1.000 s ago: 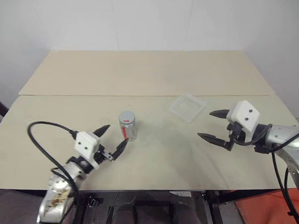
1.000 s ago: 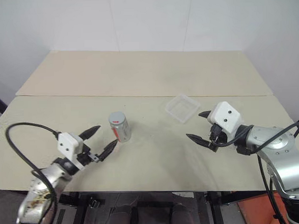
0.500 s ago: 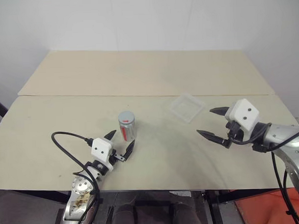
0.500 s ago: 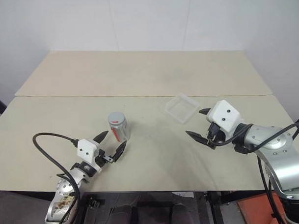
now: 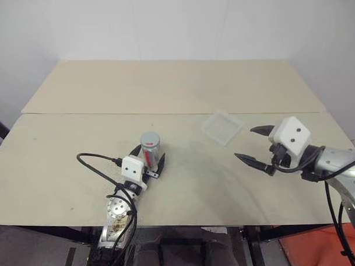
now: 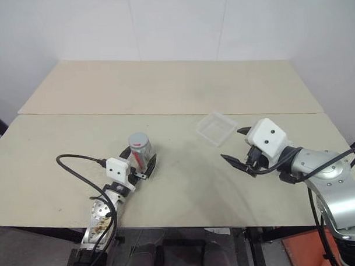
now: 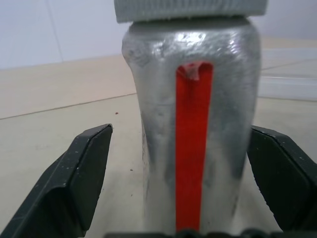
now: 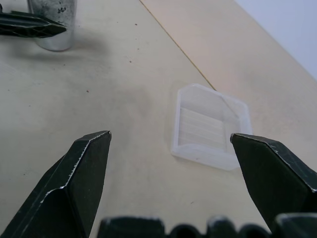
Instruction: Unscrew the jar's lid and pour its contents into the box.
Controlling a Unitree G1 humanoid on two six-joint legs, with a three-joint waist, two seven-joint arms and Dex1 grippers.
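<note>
1. Left gripper (image 5: 149, 164): jaws spread wide, one black finger on each side of the jar (image 5: 150, 149). In the left wrist view a gap shows between each finger pad (image 7: 74, 183) and the jar wall; no contact seen, nothing held.
2. Jar: one. Stands upright on the near table (image 5: 62, 172), left of centre. Silvery-grey cylinder, mottled metallic surface, with a vertical red stripe facing the left wrist camera.
3. Lid (image 5: 149, 138): one. Round grey cap, seated on top of the jar; its side edge looks finely ribbed in the left wrist view.
4. Box (image 5: 222, 128): one. Shallow square tray of clear plastic with rounded corners, lying flat on the near table, right of centre, close to the seam with the far table (image 5: 164, 81), well apart from the jar. Looks empty, though its clear plastic makes this hard to judge.
5. Right gripper (image 5: 257, 146): jaws wide apart, holding nothing, touching nothing. Hovers above the table just right of the box, pointing towards it.
6. Tables: two, pale beige, matte, butted edge to edge. A few dark specks on the near one.
</note>
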